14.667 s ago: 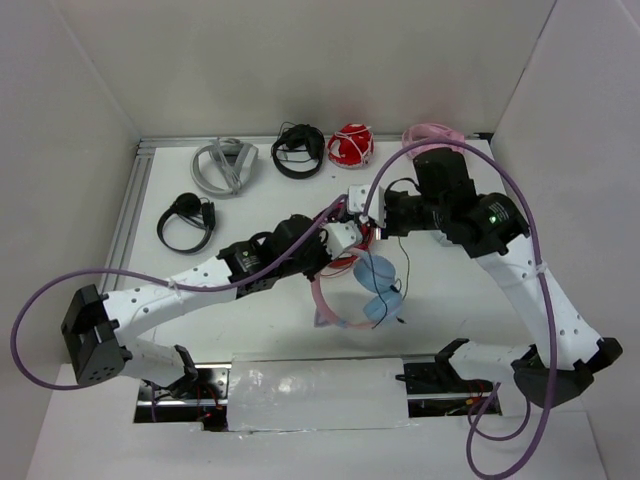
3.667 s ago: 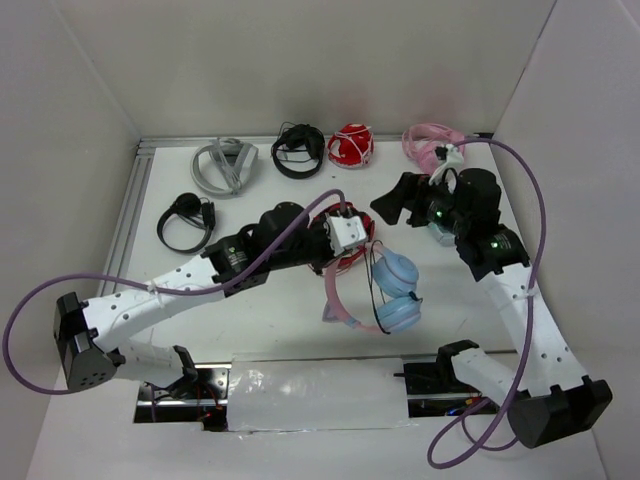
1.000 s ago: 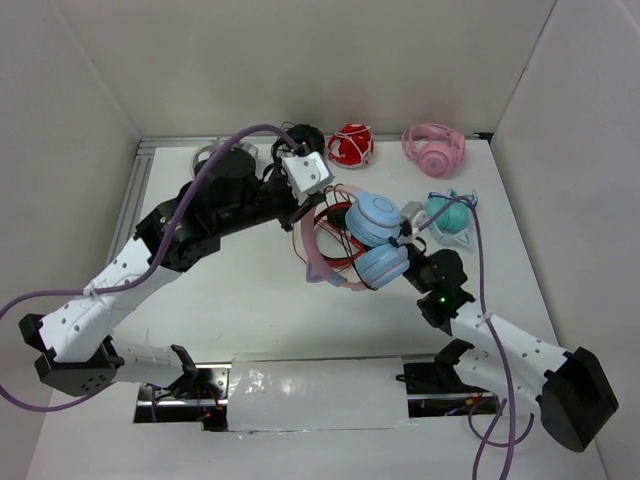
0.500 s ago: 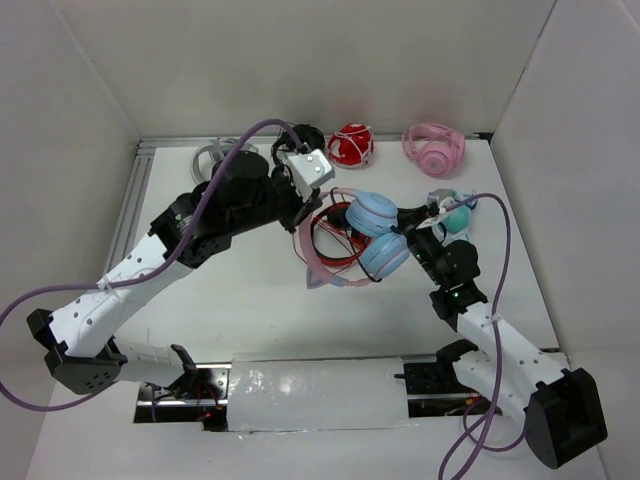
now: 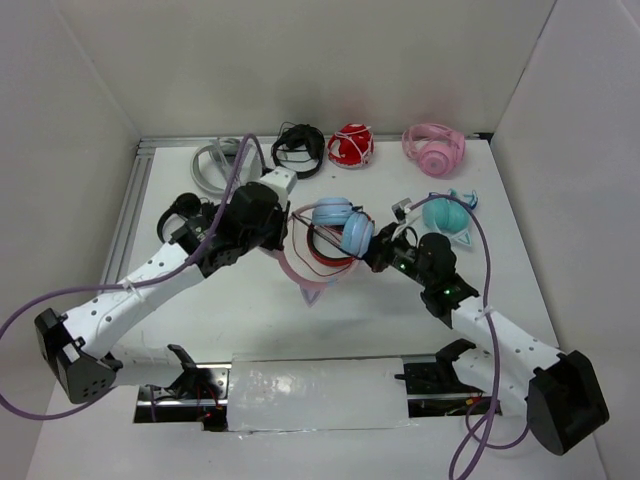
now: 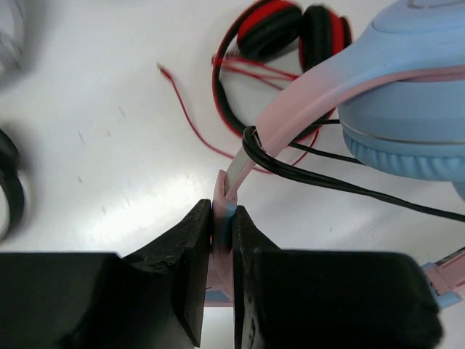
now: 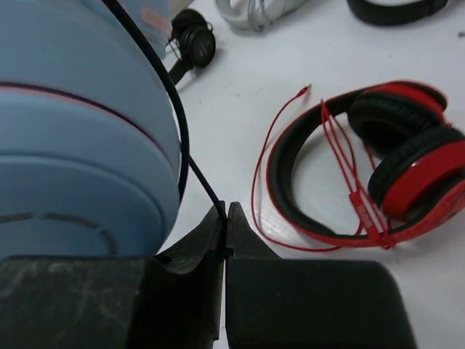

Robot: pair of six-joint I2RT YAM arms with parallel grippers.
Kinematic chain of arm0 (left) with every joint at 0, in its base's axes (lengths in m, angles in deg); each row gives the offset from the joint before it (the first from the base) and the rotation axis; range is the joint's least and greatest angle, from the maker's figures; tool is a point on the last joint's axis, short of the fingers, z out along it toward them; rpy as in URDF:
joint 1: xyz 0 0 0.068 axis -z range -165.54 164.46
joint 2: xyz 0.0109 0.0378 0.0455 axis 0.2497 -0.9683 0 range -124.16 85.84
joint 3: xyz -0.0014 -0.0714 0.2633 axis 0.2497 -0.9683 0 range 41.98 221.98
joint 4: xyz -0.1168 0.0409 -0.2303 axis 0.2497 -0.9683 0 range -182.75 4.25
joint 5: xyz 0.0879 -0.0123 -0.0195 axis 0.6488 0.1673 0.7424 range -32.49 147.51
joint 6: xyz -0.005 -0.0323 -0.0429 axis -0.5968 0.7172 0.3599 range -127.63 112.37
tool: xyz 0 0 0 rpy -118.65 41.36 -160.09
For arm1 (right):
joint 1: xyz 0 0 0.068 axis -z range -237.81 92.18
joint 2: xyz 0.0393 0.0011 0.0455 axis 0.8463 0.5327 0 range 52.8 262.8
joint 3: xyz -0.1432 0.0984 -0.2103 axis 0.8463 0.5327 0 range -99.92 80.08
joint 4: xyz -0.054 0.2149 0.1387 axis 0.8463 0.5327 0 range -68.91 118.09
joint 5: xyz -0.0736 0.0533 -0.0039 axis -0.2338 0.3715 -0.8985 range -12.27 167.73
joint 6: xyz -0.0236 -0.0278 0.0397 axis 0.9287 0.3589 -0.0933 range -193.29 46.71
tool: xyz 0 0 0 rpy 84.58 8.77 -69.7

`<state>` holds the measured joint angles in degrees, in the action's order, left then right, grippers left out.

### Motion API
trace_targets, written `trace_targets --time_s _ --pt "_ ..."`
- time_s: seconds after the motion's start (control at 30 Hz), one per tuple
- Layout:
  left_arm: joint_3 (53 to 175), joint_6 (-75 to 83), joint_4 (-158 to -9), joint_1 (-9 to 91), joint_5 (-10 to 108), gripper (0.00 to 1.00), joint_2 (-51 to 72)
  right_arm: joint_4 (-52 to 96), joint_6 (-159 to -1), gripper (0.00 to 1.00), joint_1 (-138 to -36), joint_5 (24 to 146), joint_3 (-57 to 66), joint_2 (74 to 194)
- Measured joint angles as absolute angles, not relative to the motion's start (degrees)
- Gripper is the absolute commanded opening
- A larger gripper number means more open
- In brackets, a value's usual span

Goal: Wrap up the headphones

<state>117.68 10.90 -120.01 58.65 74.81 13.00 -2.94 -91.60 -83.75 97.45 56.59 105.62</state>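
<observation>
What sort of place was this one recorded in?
Likely a lab robot cell: a white table boxed in by plain white panels, the left arm and right arm bolted at its edge, spare headphone sets like the pink pair lined up behind.

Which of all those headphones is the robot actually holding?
The light-blue pair with the pink headband: left gripper clamps its band, right gripper pinches its cable.

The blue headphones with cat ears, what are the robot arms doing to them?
The left gripper pinches the pink headband of the headphones, holding them up above the red headphones. The right gripper is shut on their black cable, which is looped around the headband.
</observation>
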Motion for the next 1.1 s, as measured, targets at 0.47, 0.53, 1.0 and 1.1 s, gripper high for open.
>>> trace_targets --time_s 0.47,0.53,1.0,1.1 --pt "101.62 35.46 -123.84 54.56 68.86 0.0 19.73 6.59 -98.15 0.02 -91.88 92.91 56.64 109.4" --pt "100.09 39.22 -124.91 54.49 69.15 0.0 19.73 6.96 -99.01 0.02 -93.67 91.64 56.64 111.39" --pt "91.54 46.3 -123.6 54.49 69.94 0.0 22.9 8.12 -104.21 0.0 -101.78 79.6 54.38 120.09" --pt "91.59 46.37 -122.05 54.51 70.02 0.0 23.43 8.77 -105.15 0.0 -100.97 78.31 53.71 120.24"
